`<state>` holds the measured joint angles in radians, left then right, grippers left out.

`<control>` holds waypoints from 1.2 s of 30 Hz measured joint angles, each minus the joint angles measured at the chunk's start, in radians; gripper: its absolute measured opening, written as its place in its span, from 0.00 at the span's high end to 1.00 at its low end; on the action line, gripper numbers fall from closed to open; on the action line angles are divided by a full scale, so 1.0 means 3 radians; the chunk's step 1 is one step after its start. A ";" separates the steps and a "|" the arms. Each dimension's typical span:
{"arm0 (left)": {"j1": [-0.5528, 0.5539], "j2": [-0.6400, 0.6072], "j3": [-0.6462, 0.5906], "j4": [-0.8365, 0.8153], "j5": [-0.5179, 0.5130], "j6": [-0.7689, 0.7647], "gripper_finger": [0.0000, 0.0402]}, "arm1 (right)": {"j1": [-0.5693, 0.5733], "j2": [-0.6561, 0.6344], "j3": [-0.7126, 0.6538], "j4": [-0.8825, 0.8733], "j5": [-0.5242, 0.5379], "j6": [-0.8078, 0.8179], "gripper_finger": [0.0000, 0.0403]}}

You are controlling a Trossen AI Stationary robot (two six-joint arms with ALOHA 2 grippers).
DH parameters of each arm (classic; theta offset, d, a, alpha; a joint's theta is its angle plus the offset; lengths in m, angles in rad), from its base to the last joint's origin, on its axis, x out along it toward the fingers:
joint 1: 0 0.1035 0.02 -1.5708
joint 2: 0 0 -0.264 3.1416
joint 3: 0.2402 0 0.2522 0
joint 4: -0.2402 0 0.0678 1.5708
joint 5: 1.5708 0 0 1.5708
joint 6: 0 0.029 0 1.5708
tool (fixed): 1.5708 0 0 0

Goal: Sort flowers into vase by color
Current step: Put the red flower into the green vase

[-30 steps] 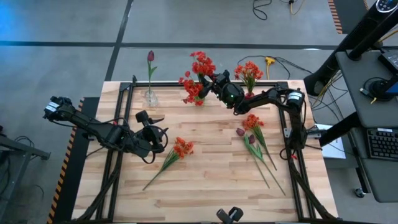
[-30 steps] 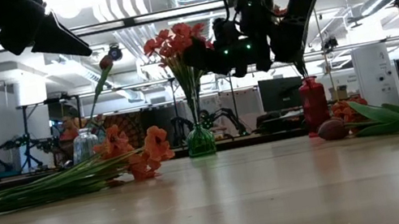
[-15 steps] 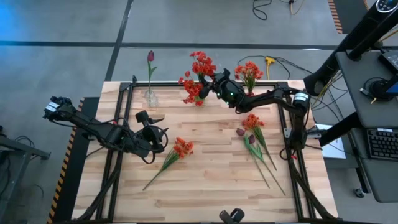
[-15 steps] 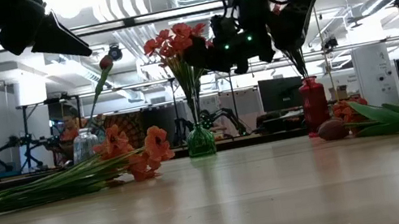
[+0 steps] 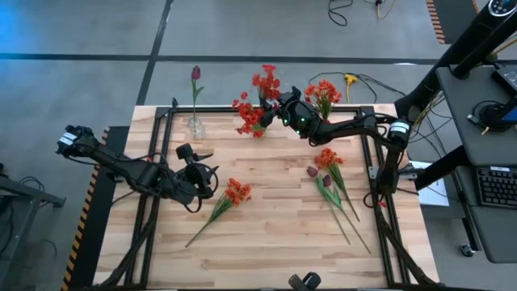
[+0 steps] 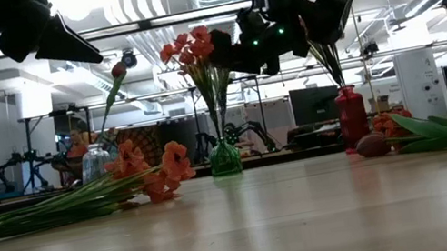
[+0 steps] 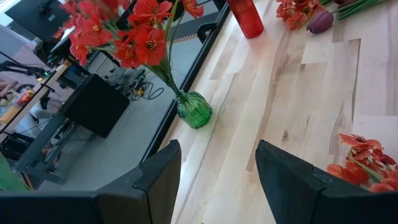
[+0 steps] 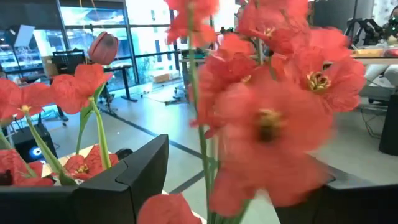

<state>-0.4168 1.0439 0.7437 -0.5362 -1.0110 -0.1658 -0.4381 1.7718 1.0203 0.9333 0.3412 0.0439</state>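
Note:
Bright red clustered blooms [image 5: 257, 101] stand in a green vase [image 6: 224, 157] at the far edge. Orange blooms [image 5: 324, 90] stand in a red vase [image 6: 351, 119], and a maroon tulip [image 5: 195, 73] in a clear vase [image 5: 195, 127]. My right gripper [image 5: 276, 102] is open, high beside the red blooms; a red flower's stem [image 8: 200, 124] runs between its fingers, apart from both. An orange flower [image 5: 235, 192] lies on the table next to my open left gripper [image 5: 207, 171]. Another orange flower [image 5: 328, 157] and two maroon tulips [image 5: 321, 177] lie toward the right.
A dark metal frame [image 5: 161, 153] runs along the table's edges. The three vases line the far edge. Bare wood [image 5: 275, 234] lies across the middle and near part of the table. A yellow item and cables [image 5: 350, 79] lie on the floor beyond the far edge.
My right gripper has opened a little more, staying beside the red blooms in the green vase. The left arm has kept still.

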 joint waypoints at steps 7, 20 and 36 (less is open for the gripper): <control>0.0000 0.0000 0.0000 -0.0013 0.0001 0.0000 0.53 | 0.0005 -0.0059 0.0000 -0.0082 0.0001 0.0030 0.37; 0.0000 0.0000 0.0000 -0.0014 0.0001 0.0000 0.53 | 0.0045 -0.0125 -0.0001 -0.0160 -0.0001 0.0026 0.34; 0.0000 0.0000 0.0000 -0.0014 0.0001 -0.0001 0.53 | 0.0074 -0.0418 -0.0001 -0.0337 -0.0001 -0.0082 0.34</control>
<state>-0.4168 1.0439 0.7437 -0.5404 -1.0107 -0.1659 -0.4160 1.6463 1.0199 0.8322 0.3408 0.0193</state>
